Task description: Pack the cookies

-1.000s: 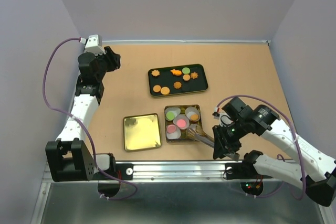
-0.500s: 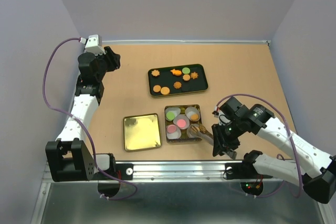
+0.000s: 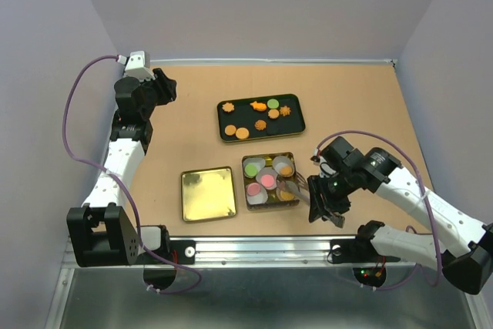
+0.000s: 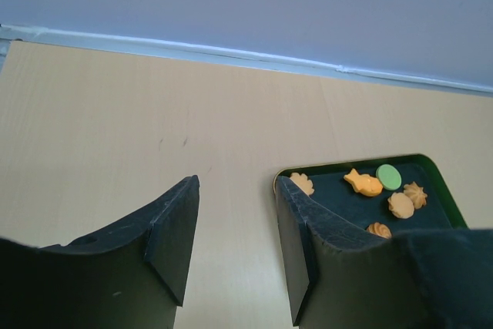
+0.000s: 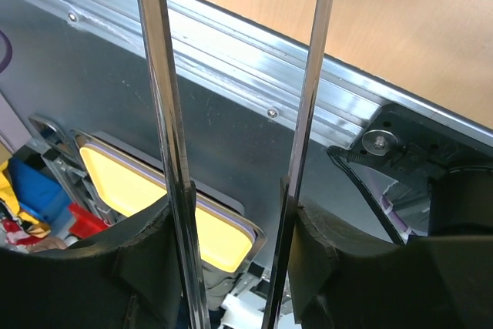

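1. Top external: the right gripper (image 3: 323, 204) is clamped on the metal tongs (image 3: 302, 195). The tong tips are over the near-right corner of the gold tin (image 3: 268, 156), so the step looks like a drop into one of the paper cups (image 3: 259, 196).
2. It's too small to tell whether anything sits between the tips. The right wrist view shows only the two tong arms pinched between the fingers (image 5: 154, 267), with the tips out of frame.
3. About eight cookies (image 3: 242, 133) lie on the dark green tray (image 3: 291, 125), just beyond the tin. Green, orange and pink ones already sit in cups.
4. The left gripper (image 4: 235, 190) is spread open and empty, at the far-left side, well apart from the tray.
5. To do it well, get the tips low inside the target cup before easing the squeeze. Then lift straight up.
6. Risk: a tong arm snags a pleated cup wall or the tin rim and drags the cup out.
7. The gold lid (image 3: 208, 193) lies just left of the tin and isn't needed yet.
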`<state>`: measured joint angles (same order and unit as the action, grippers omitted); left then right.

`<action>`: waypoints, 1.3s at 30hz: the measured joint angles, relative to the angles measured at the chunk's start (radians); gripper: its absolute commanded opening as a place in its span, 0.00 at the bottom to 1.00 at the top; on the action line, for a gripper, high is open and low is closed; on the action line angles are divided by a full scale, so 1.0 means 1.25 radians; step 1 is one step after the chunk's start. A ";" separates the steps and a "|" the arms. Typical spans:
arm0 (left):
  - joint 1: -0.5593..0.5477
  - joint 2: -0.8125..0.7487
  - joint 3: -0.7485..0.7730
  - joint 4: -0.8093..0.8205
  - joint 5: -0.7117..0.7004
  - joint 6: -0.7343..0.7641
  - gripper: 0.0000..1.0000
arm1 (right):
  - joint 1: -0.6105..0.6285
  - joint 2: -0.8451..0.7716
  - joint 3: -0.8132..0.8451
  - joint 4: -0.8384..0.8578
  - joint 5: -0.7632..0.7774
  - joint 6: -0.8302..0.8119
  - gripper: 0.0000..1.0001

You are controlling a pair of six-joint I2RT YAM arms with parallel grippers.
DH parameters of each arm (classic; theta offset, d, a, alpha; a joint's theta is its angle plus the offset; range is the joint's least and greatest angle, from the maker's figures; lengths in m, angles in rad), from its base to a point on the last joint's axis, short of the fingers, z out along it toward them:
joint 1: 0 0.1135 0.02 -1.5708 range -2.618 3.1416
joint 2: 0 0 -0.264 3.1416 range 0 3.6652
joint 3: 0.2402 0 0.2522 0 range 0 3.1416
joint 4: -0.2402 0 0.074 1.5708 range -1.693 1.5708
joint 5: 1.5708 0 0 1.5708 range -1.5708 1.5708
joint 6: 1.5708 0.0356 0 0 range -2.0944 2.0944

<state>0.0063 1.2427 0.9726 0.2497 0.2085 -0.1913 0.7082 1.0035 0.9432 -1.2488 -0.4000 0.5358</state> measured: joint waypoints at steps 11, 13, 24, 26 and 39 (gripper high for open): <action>0.000 0.000 0.000 0.000 0.000 0.000 0.54 | 0.000 0.022 0.182 -0.017 0.070 0.003 0.52; 0.000 0.000 0.000 0.000 0.000 0.000 0.54 | 0.000 0.032 0.205 -0.015 0.107 0.008 0.52; 0.000 0.000 0.000 0.000 0.000 0.000 0.54 | -0.121 0.197 0.206 0.172 0.347 0.020 0.52; 0.000 0.000 0.000 -0.001 0.000 0.000 0.54 | -0.186 0.226 0.203 0.215 0.370 0.017 0.52; 0.000 0.002 0.000 -0.005 0.000 -0.001 0.53 | -0.381 0.519 0.161 0.459 0.397 -0.036 0.51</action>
<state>0.0063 1.2446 0.9726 0.2440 0.2089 -0.1928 0.2314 1.6516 1.1446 -0.6754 0.0963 0.4911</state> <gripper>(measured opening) 0.534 0.514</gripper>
